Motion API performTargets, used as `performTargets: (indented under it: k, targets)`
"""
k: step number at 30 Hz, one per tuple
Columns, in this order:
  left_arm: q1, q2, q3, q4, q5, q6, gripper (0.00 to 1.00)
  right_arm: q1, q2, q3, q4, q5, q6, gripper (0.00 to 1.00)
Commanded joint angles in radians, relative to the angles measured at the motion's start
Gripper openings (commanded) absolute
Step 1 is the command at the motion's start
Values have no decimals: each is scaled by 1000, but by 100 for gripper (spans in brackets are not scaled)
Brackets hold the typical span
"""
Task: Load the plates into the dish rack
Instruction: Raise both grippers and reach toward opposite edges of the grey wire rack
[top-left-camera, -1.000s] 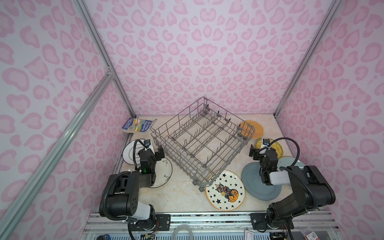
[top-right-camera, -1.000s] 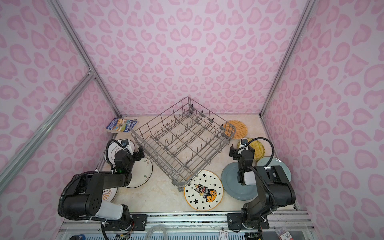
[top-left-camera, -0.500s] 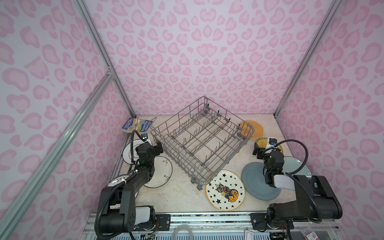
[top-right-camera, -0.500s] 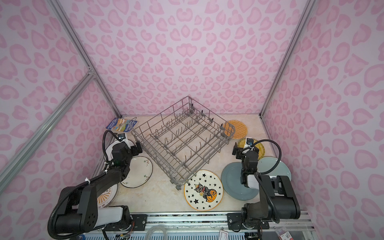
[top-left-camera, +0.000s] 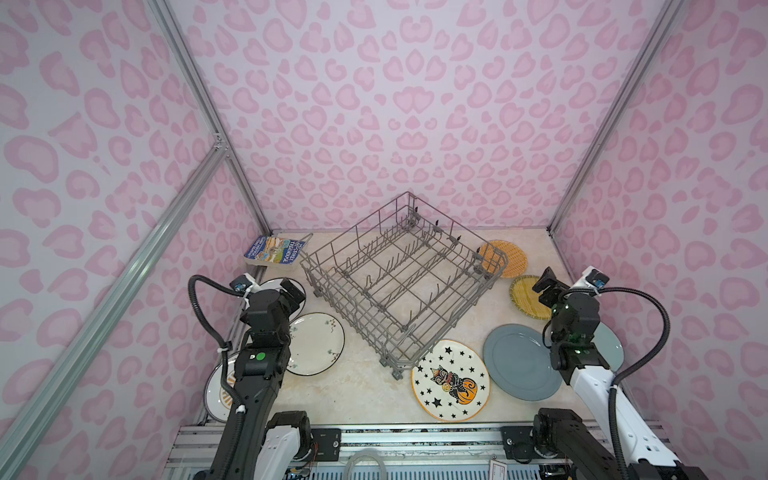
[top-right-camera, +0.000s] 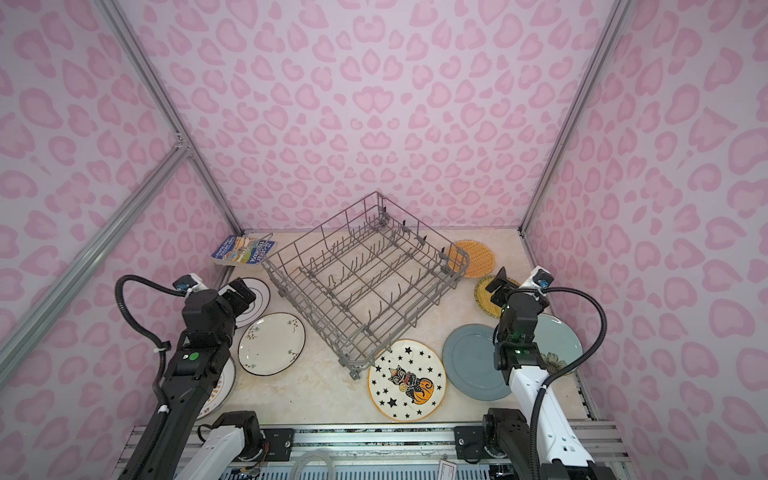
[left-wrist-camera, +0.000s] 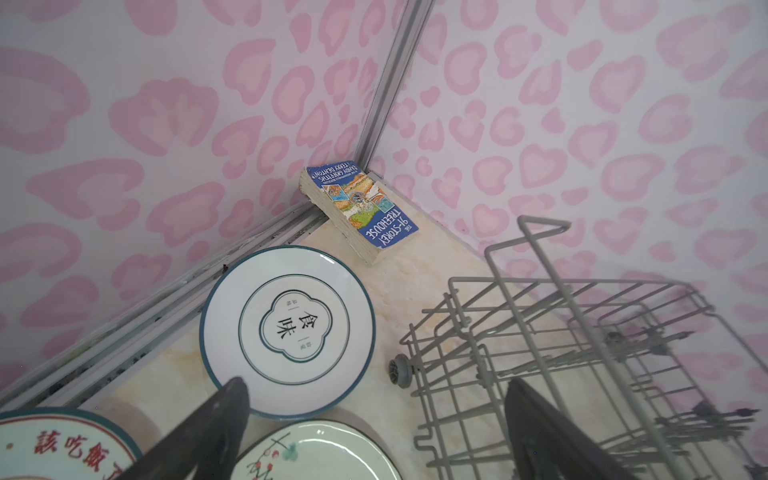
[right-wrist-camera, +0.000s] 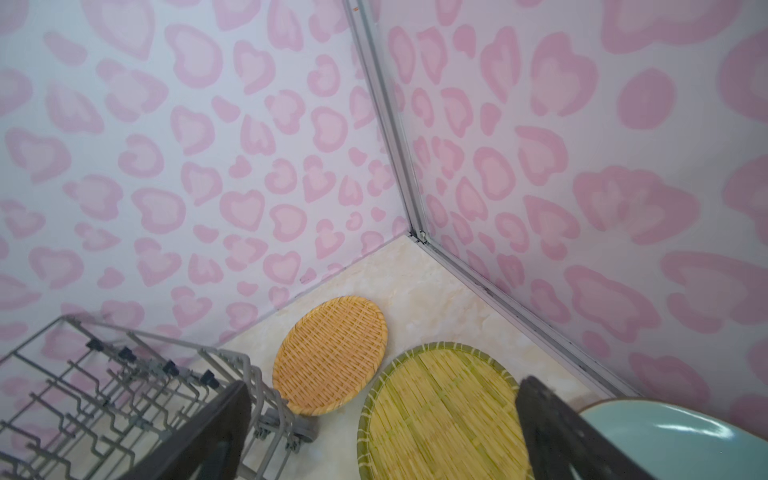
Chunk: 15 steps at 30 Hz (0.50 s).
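Beside dish rack (top-left-camera: 349, 320), hovered with left gripper (left-wrist-camera: 376, 384) and right gripper (right-wrist-camera: 384, 384) spread wide, grasping nothing; grey wire tines upright.

We read the most on the blue paperback book (left-wrist-camera: 361, 212), which lies at about 10 o'clock from the dish rack (top-left-camera: 399, 286) in both top views. White letters on its cover give "THE 91-STOREY TREEHOUSE", and at the other end "ANDY GRIFFITHS" and "TERRY DENTON". At 9 o'clock, the white dark-rimmed plate (left-wrist-camera: 286, 328) bears "食味" in black at its centre; we cannot make out the tiny characters beside these. At 8 o'clock, the red-lettered plate (left-wrist-camera: 62, 444) shows "該吃飯" before the picture's edge cuts it off.
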Motion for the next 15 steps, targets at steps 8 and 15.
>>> performTargets:
  k: [8,15]
  targets:
    - [-38,4,260,-501,512,-3,97,-45,-59,85,-291,-344,290,100]
    - [-285,127,380,-566,302,-46,97,168,18,216,-497,-234,131,97]
